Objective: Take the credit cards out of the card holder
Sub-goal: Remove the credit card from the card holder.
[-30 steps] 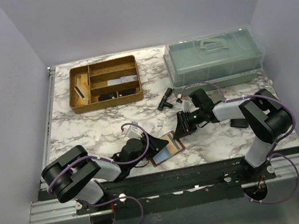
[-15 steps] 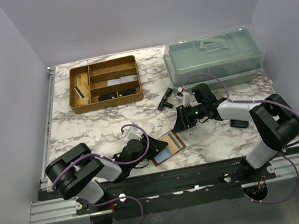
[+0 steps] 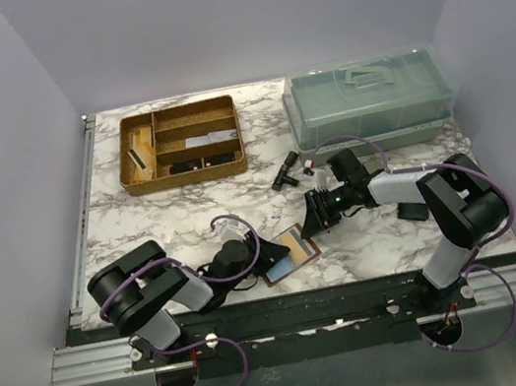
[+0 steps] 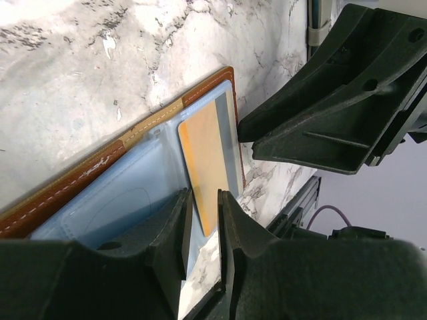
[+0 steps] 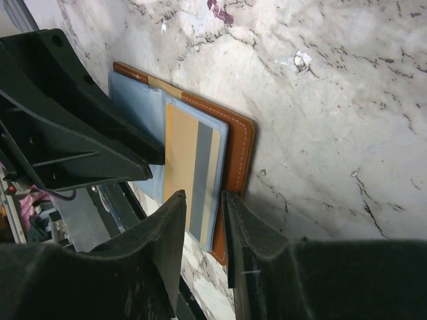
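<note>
1. The card holder [image 3: 289, 255] lies open and flat on the marble table [image 3: 164, 225], near the front edge, right between my two arms.
2. My left tool [image 4: 202, 197] is down low on it. The fingers are only narrowly apart and aren't pinching anything I can see. The end of a yellow-orange credit card [image 4: 203, 157] shows in the gap.
3. That card is tucked in the holder's inner side, up against a light blue sheet [image 4: 120, 197]. I honestly can't tell if that's another card or a plastic pocket.
4. My right tool [image 5: 203, 197] sits at the opposite side, low over the holder's edge, also at a narrow gap and gripping nothing. In the left wrist view its tip is just beside the card's edge, but I can't tell if it's touching.
5. From the right wrist, the card has a grey stripe running along its length, and the brown leather rim has pale stitching. I can't read any writing or logo on it, it's too blurry.
6. Further back there's a gold-brown divided tray [image 3: 186, 179] at back left and a clear lidded box [image 3: 367, 104] at back right. A small black piece [image 3: 284, 170] lies near the box.
</note>
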Controlling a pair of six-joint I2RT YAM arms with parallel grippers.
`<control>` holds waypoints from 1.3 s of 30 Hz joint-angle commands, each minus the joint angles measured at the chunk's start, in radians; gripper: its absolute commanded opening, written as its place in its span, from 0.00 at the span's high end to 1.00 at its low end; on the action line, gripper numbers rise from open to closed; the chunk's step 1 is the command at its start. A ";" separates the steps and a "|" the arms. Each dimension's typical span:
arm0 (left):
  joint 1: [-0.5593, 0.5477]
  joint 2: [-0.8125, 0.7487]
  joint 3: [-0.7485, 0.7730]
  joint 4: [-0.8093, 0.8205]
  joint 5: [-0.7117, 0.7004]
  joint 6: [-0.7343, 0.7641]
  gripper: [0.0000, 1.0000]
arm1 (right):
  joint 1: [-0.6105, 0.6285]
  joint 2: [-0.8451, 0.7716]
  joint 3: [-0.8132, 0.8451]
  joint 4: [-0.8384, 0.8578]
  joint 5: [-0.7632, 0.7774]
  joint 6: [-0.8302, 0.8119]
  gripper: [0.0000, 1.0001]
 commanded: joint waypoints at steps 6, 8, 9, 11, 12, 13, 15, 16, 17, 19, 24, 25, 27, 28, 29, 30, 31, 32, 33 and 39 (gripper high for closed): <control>0.005 0.046 0.004 0.002 -0.017 -0.007 0.73 | 0.013 0.034 0.027 -0.034 -0.028 -0.022 0.66; 0.005 0.047 0.001 0.001 -0.021 -0.008 0.73 | 0.013 0.027 0.030 -0.034 -0.030 -0.023 0.66; 0.005 0.047 -0.001 0.002 -0.024 -0.009 0.73 | 0.013 0.018 0.029 -0.033 -0.021 -0.026 0.66; 0.004 0.050 -0.004 0.002 -0.026 -0.011 0.73 | 0.013 -0.008 0.026 -0.026 0.001 -0.031 0.66; 0.005 0.054 -0.005 0.002 -0.026 -0.012 0.74 | 0.012 -0.024 0.023 -0.019 0.007 -0.032 0.66; 0.004 0.057 -0.006 0.002 -0.026 -0.012 0.74 | 0.013 -0.043 0.019 -0.011 0.011 -0.032 0.66; 0.005 0.067 -0.007 0.002 -0.025 -0.015 0.75 | 0.013 -0.064 0.010 0.004 0.015 -0.023 0.65; 0.005 0.074 -0.007 0.003 -0.025 -0.017 0.75 | 0.013 -0.066 0.009 0.006 0.015 -0.023 0.65; 0.005 0.081 -0.006 0.004 -0.025 -0.020 0.76 | 0.013 -0.063 0.011 0.004 0.012 -0.023 0.65; 0.005 0.091 -0.006 0.004 -0.025 -0.025 0.77 | 0.013 -0.045 0.018 -0.009 0.004 -0.027 0.65; 0.004 0.111 -0.010 0.012 -0.026 -0.036 0.78 | 0.013 0.001 0.033 -0.040 -0.012 -0.034 0.67; 0.005 0.113 -0.010 0.014 -0.026 -0.037 0.78 | 0.013 0.006 0.034 -0.045 -0.012 -0.033 0.67; 0.004 0.115 -0.010 0.016 -0.026 -0.036 0.78 | 0.013 0.010 0.036 -0.048 -0.010 -0.035 0.67; 0.005 0.117 -0.010 0.017 -0.025 -0.036 0.78 | 0.013 0.011 0.036 -0.048 -0.006 -0.036 0.67; 0.005 0.118 -0.009 0.018 -0.025 -0.036 0.78 | 0.013 0.012 0.036 -0.048 0.003 -0.035 0.67; 0.004 0.119 -0.009 0.019 -0.025 -0.036 0.78 | 0.013 0.014 0.035 -0.049 0.012 -0.037 0.67; 0.004 0.122 -0.007 0.019 -0.025 -0.036 0.78 | 0.013 0.015 0.038 -0.052 0.018 -0.040 0.67; 0.005 0.124 -0.006 0.020 -0.024 -0.036 0.78 | 0.013 0.018 0.039 -0.055 0.020 -0.040 0.67; 0.004 0.125 -0.006 0.021 -0.023 -0.036 0.78 | 0.013 0.021 0.039 -0.056 0.020 -0.041 0.67; 0.005 0.130 -0.007 0.029 -0.020 -0.038 0.78 | 0.016 0.037 0.044 -0.067 0.021 -0.048 0.67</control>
